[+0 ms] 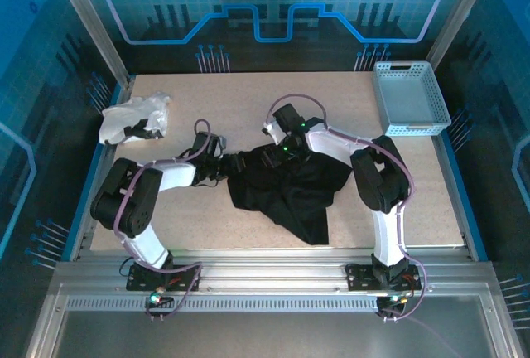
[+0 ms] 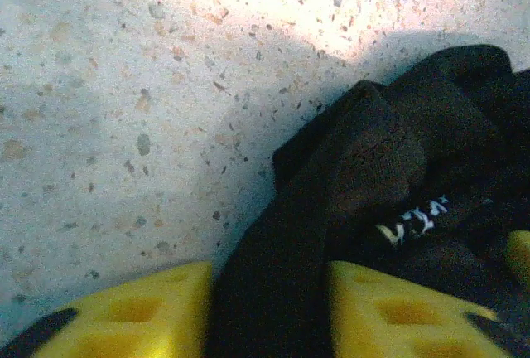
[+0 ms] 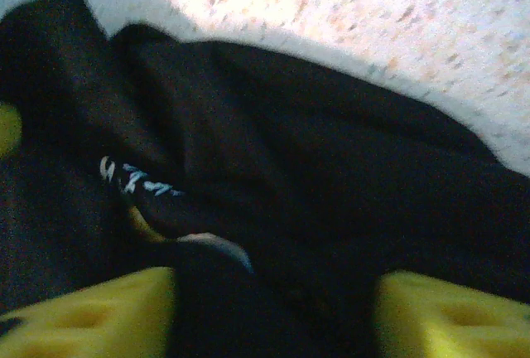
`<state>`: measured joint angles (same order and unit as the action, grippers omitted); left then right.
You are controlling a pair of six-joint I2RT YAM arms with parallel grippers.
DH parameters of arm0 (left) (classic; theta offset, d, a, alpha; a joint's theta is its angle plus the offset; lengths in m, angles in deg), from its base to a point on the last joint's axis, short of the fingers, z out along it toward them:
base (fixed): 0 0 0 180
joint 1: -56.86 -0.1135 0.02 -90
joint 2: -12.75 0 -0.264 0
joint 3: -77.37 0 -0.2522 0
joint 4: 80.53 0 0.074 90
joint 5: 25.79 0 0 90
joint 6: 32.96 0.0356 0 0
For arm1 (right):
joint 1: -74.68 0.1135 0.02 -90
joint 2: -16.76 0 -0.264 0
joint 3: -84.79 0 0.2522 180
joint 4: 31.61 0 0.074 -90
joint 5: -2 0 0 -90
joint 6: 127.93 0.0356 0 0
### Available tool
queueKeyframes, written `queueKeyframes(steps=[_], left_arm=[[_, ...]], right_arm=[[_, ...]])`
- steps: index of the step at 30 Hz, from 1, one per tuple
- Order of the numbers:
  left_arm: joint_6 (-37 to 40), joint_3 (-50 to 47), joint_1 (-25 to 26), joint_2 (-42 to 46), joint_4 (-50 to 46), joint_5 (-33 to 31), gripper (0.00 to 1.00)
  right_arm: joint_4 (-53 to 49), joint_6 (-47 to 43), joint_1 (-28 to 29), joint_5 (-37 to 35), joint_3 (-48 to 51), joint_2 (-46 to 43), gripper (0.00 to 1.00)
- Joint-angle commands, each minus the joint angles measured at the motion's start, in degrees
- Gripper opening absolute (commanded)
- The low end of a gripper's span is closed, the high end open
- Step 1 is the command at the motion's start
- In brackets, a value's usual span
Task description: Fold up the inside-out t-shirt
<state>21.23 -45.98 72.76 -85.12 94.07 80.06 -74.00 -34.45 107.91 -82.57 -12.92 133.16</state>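
Left pincer [image 1: 225, 164] sits low at the left edge of the black t-shirt [image 1: 290, 192]. In its own wrist view the left pincer [image 2: 269, 296] has a thick fold of the t-shirt [image 2: 373, 167] running up between its 2 yellow fingers [image 2: 132, 316]. Whether the fingers are clenched on that fold or only straddle it I cannot tell. Right pincer [image 1: 284, 154] is down on the far edge of the same garment, close to the left one. In its wrist view the right pincer [image 3: 277, 296] has its yellow fingers [image 3: 83, 312] spread wide, released, with the t-shirt [image 3: 315, 151] lying dark across the gap between them.

The speckled pale worktop [image 1: 248, 101] carries everything. The t-shirt lies crumpled at the middle of it, between the 2 arms. It is bunched highest where the pincers meet, and a loose point of cloth trails toward the near edge.

A grey-blue perforated tray [image 1: 411, 128] stands at the far right corner, well apart from the t-shirt. A small white plastic bag lies rumpled at the far left, also well apart, beyond the left arm's elbow.

On the black cloth a short line of white marks [image 2: 414, 219] shows just beyond the left pincer's right finger. The same marks [image 3: 137, 180] appear at the left of the right wrist view; they are too blurred to read.
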Motion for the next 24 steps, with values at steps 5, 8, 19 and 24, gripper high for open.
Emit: queueKeyframes(steps=[5, 8, 19, 24], left_arm=[[-4.1, -0.2, 1.0, -0.5, 10.6, 9.4, 0.0], [-4.9, -1.4, 0.4, 5.7, 13.9, 6.8, 0.0], [0.2, 7.8, -0.2, 32.4, 15.8, 1.1, 0.0], [1.0, -1.8, 1.1, 42.3, 9.6, 3.6, 0.0]], right_arm=[[0.4, -0.6, -2.4, 13.0, -2.5, -2.1, 0.0], [5.0, 1.1, -5.1, 14.5, -2.2, -7.9, 0.0], [15.5, -2.7, -6.6, 10.5, -4.0, -30.4, 0.0], [20.0, -7.0, -1.1, 0.1, 17.0, -44.8, 0.0]])
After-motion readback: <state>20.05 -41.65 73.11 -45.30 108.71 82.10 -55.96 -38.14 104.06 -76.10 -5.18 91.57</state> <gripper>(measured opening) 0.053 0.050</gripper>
